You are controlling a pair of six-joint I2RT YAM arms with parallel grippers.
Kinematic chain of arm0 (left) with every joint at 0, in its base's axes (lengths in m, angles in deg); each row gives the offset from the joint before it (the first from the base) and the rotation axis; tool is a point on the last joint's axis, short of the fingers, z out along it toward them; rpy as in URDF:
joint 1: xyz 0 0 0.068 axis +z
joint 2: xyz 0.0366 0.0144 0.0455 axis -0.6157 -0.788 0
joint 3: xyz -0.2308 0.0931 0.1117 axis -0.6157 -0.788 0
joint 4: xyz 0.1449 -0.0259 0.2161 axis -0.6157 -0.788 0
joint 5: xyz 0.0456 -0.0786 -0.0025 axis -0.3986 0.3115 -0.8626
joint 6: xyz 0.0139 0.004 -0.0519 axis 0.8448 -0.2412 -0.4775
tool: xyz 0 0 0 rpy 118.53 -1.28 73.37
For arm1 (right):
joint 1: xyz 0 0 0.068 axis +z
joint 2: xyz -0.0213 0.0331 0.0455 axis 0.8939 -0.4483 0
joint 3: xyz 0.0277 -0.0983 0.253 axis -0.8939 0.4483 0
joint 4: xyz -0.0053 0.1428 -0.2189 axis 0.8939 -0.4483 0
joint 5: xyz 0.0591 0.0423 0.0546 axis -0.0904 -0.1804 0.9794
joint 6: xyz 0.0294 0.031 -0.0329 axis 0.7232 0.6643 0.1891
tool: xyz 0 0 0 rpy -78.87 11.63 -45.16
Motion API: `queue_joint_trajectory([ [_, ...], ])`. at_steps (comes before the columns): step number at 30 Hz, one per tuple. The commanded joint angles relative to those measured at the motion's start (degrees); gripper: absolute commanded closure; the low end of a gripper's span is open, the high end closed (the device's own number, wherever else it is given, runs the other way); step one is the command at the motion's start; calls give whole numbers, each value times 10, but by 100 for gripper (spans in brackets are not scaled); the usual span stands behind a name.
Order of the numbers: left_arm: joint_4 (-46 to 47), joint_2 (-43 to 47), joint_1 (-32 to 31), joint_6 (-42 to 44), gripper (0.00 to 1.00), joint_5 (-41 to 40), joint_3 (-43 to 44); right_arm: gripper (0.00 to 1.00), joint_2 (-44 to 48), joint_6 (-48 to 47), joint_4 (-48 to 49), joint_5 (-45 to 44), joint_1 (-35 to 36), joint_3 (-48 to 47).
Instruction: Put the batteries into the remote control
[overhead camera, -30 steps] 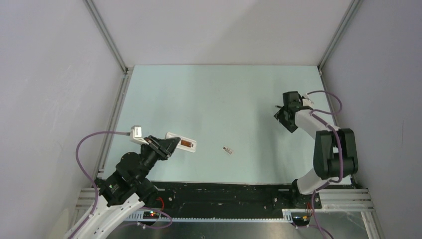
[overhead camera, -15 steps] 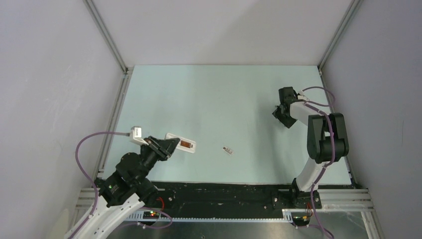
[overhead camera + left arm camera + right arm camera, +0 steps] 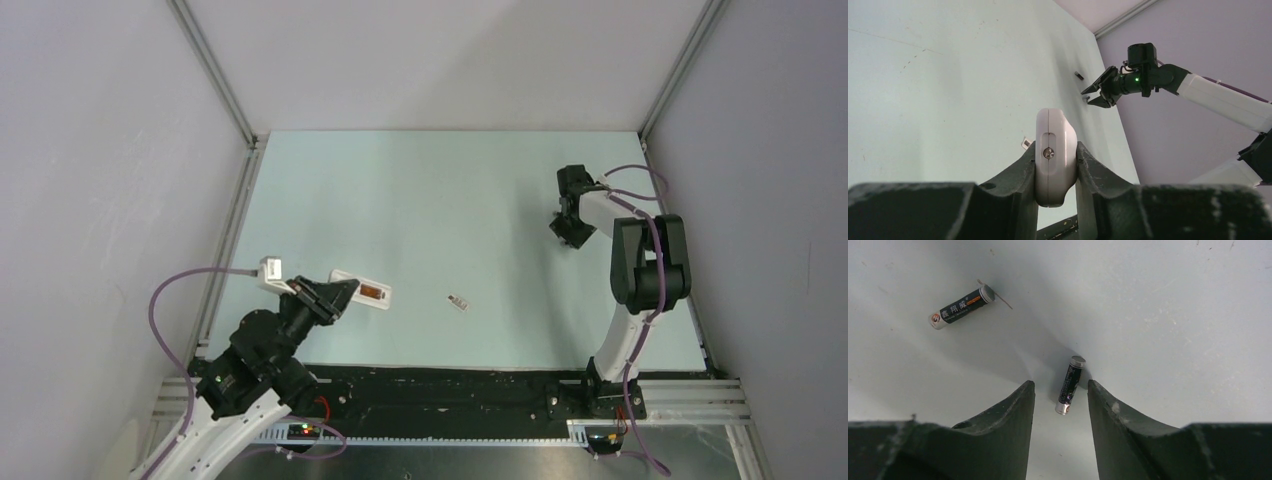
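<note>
Between the parted fingers of the right claw (image 3: 1060, 384) lies one battery (image 3: 1070, 382), flat on the pale table (image 3: 1173, 315). Its silver cap points away from the wrist camera and its other end sits just inside the fingertips. Neither finger touches it, and this claw is closing but holds nothing yet. Farther out, up and to the left in that view and well clear of the fingers, the second battery (image 3: 962, 306) lies at a slant, dark with pale print along its side. From above, this claw is at the far right part of the table, pointing down at the surface.

At the near left, the left claw (image 3: 1056, 167) is clenched on the remote (image 3: 1054, 127). Its wrist camera sees the white body end-on, pinched between both fingers, with a small screw on the end facing the lens. From above, the remote sticks out to the right of the fingers, and an orange-brown recess shows on its upper side. It is held well off the table.

A small pale plate (image 3: 458, 301) lies on the table to the right of the remote, apart from it, in the stretch between the two arms.
</note>
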Motion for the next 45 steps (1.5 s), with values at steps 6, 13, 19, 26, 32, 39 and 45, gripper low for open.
queue_joint_trajectory([
  [6, -8, 34, -1, 9, 100, -10, 13, 61, -13, -1, -51, -29, 14, -16],
  [13, -33, 49, -1, 19, 100, -22, 25, 76, -17, -7, -51, -20, 18, -16],
  [19, -44, 51, -1, 21, 100, -27, 30, 83, -16, -11, -55, -14, 18, -16],
  [26, -50, 51, -1, 21, 100, -29, 36, 100, 95, -83, 0, 71, 44, 27],
  [32, -54, 42, -1, 17, 100, -19, 43, 100, 309, -221, 82, 209, 175, 107],
  [39, -57, 27, -1, 6, 100, 0, 68, 100, 540, -235, 168, 311, 354, 210],
  [45, -59, 39, -1, 7, 100, -3, 93, 100, 687, -241, 259, 328, 455, 320],
])
